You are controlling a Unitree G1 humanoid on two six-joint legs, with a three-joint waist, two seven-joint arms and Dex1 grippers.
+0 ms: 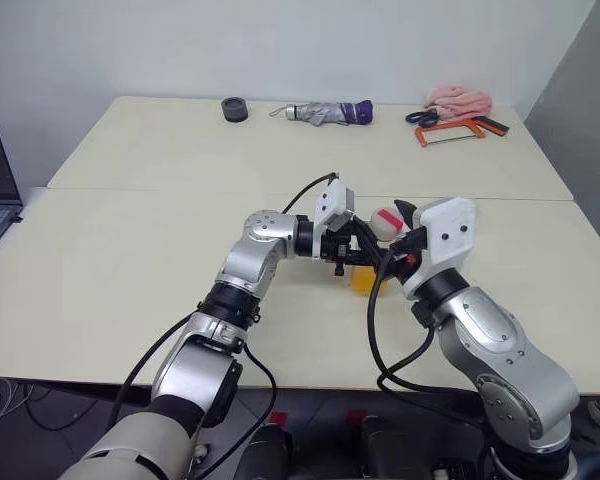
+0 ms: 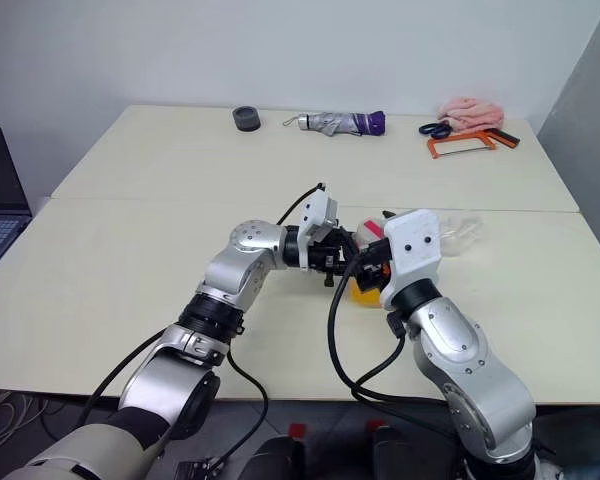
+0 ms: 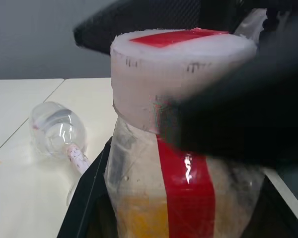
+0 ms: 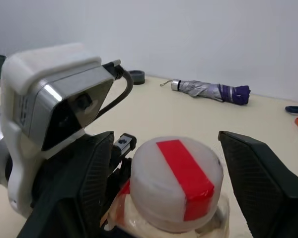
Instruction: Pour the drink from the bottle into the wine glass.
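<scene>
Bottle (image 1: 364,270) stands centre frame on the surface (image 1: 110,250), pinched by the left tool (image 1: 352,254). Right tool (image 4: 169,183) is spread astride the cap (image 4: 176,181), not gripping. Wine glass (image 3: 57,130) lies toppled nearby. Advice: close squarely on the cap before twisting; keep the bottle upright.

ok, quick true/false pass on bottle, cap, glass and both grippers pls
1. The left gripper is shut on the bottle. True.
2. The cap is already off. False: it sits on the bottle's neck.
3. The right gripper has its fingers open either side of the cap. True.
4. The wine glass stands upright. False: it lies on its side on the table.
5. The bottle is full to the neck. False: the drink fills only its lower part.
</scene>
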